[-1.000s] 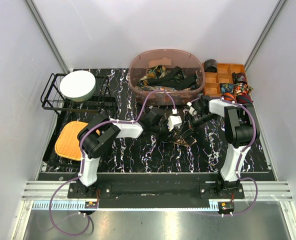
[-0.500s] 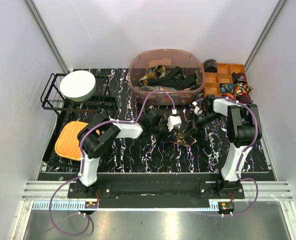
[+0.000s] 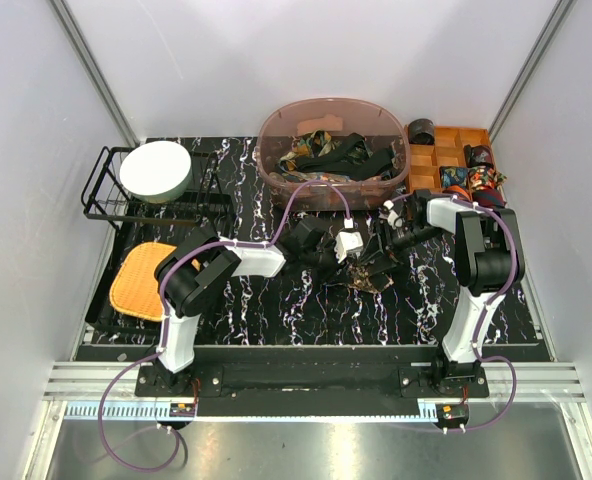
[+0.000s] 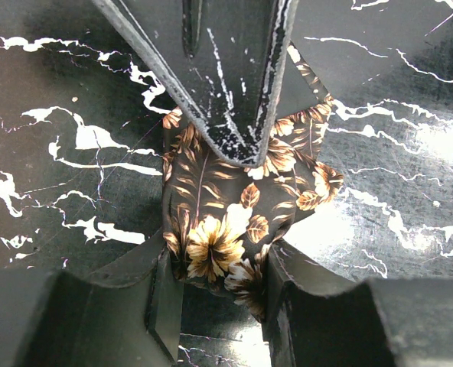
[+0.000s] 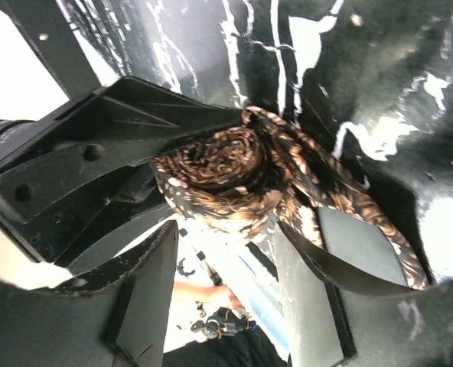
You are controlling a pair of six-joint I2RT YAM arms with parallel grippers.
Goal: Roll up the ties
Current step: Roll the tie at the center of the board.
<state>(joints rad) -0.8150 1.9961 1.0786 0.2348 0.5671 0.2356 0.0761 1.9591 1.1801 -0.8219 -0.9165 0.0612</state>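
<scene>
Two grippers are meeting over one brown floral tie at the middle of the black marbled table top, just in front of the pink-tinted tub. Seen from above, the left gripper and the right gripper are merging into one dark cluster, and neither jaw gap is showing there. The left wrist camera is filling that in: its two fingers are pinching the folded tie from both sides, with smooth cloth bulging between them, cream and tan flowers on dark brown. In that view a scuffed black wedge of the right gripper is covering the tie's far part. The right wrist camera is showing what the others are hiding: the tie is wound into a tight spiral roll, its loose tail trailing away over the glossy surface. The right fingers are standing spread on either side of the roll, not clamping it. Only the overhead view is taking in the loose ties heaped in the tub and the rolled ties sitting in the wooden divided tray
</scene>
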